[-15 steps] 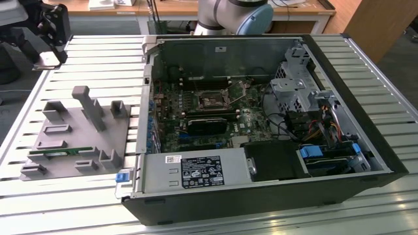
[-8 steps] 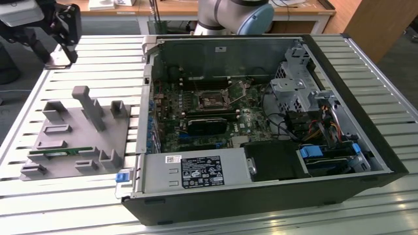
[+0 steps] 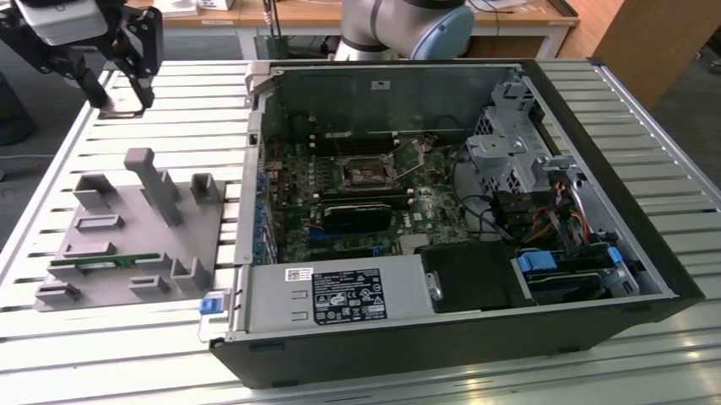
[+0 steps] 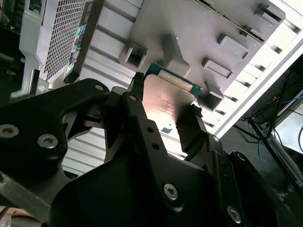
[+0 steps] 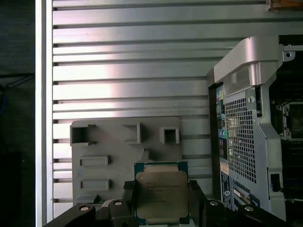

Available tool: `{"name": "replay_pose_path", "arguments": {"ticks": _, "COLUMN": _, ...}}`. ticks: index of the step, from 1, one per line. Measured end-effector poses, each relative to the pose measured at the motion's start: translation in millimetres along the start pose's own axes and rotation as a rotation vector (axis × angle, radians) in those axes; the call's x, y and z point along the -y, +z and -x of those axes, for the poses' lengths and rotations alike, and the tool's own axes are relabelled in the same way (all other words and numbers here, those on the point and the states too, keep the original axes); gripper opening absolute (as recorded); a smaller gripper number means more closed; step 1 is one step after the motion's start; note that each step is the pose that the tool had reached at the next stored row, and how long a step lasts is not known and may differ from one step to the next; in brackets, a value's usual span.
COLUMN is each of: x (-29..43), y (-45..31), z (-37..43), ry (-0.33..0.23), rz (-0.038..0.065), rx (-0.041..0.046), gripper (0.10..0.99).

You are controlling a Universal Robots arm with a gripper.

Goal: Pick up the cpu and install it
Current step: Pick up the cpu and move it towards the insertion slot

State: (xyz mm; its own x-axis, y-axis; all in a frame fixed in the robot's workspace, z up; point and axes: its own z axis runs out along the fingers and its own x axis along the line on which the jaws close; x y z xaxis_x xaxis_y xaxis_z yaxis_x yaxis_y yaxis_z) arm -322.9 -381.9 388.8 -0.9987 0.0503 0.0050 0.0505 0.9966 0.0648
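The cpu (image 5: 161, 194), a flat square chip with a silver top and a green edge, sits between my gripper's (image 5: 161, 201) two black fingers, which are shut on its sides. The second wrist view has the cpu (image 4: 166, 94) held flat in the gripper (image 4: 165, 101) above the grey fixture plate (image 4: 199, 28). In the exterior view my gripper (image 3: 120, 103) hangs high over the far left of the table, above the fixture plate (image 3: 118, 240) and well left of the open computer case (image 3: 451, 211). The motherboard socket (image 3: 370, 175) lies inside the case.
A green memory stick (image 3: 107, 263) lies in the fixture plate's front slot. Tall grey posts (image 3: 152, 181) rise from the plate. The case's left wall (image 3: 257, 169) stands between gripper and socket. A power supply (image 3: 338, 295) fills the case's front. The table is slatted aluminium (image 3: 203, 110).
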Motion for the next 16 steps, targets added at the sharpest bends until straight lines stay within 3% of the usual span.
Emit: {"name": "replay_pose_path", "arguments": {"ticks": 16, "x": -2.8, "y": 0.0, "z": 37.8, "ry": 0.000, "rz": 0.000, "rx": 0.0000, "gripper": 0.533}}
